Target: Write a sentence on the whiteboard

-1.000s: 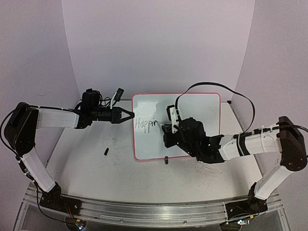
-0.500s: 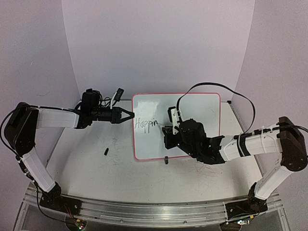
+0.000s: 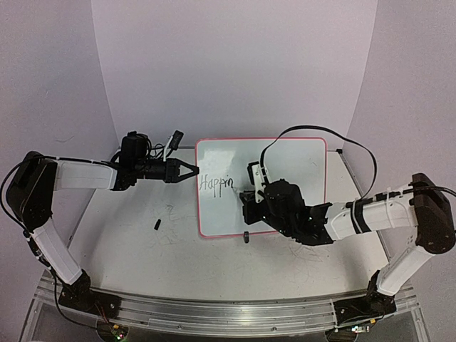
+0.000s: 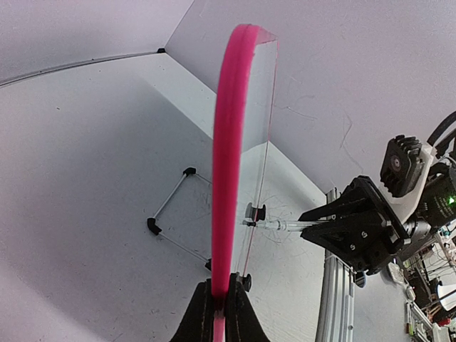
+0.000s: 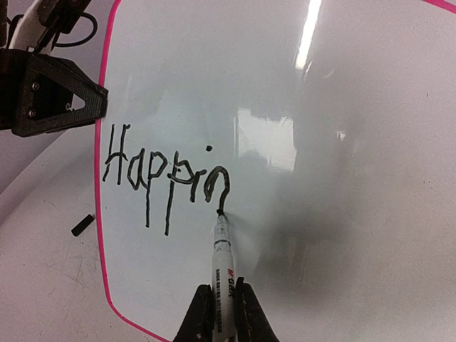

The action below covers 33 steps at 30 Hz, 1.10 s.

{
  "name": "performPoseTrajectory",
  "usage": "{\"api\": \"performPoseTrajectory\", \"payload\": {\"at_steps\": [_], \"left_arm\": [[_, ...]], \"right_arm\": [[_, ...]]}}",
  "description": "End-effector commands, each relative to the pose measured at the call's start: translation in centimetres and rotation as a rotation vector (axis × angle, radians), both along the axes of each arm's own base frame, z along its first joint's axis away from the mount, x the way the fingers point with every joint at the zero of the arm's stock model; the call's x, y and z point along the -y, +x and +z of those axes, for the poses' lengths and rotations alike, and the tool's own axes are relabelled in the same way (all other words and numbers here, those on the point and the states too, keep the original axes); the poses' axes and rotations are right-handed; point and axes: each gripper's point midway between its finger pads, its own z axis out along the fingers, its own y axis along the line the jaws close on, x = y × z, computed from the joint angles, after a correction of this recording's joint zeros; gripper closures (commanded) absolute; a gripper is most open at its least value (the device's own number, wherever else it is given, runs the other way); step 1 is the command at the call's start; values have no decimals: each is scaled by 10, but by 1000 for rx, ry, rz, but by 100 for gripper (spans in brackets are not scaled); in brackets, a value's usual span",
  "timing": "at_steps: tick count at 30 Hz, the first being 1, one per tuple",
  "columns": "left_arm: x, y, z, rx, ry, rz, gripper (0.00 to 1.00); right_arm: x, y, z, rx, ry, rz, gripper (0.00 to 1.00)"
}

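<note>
Board [image 3: 299, 160] edge is pinched by left gripper [image 4: 219, 308]. Marker [image 5: 221, 260] is clenched in right gripper [image 5: 218, 313], tip pressed on board just ahead of it, at end of sentence [image 5: 167, 178] (reads "Happin").

The whiteboard [image 3: 299, 160] is a white rectangle with a thin pink-red rim and rounded corners; it stands on its lower edge near the middle of the surface [image 3: 142, 249]. The sentence [image 5: 167, 178], in thin black handwritten letters on the board's left part, reads "Happin".
</note>
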Motion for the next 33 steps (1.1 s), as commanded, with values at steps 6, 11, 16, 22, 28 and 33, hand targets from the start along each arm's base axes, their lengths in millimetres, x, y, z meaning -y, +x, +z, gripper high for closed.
{"api": "performPoseTrajectory", "payload": {"at_steps": [6,11,16,22,28,33], "left_arm": [[5,-15,25,68,-44,-61,100],[6,-14,24,66,-44,-64,100],[5,-15,25,66,-44,-61,100],[5,-16,27,69,-47,-63,100],[5,-15,26,67,-48,-65,100],[5,-15,27,69,-49,-65,100]], "right_arm": [[12,-3,50,99,61,11,100],[12,3,46,91,54,10,100],[7,7,41,87,45,17,100],[1,8,37,80,45,31,100],[1,10,33,79,37,21,100],[6,14,28,80,18,-16,100]]}}
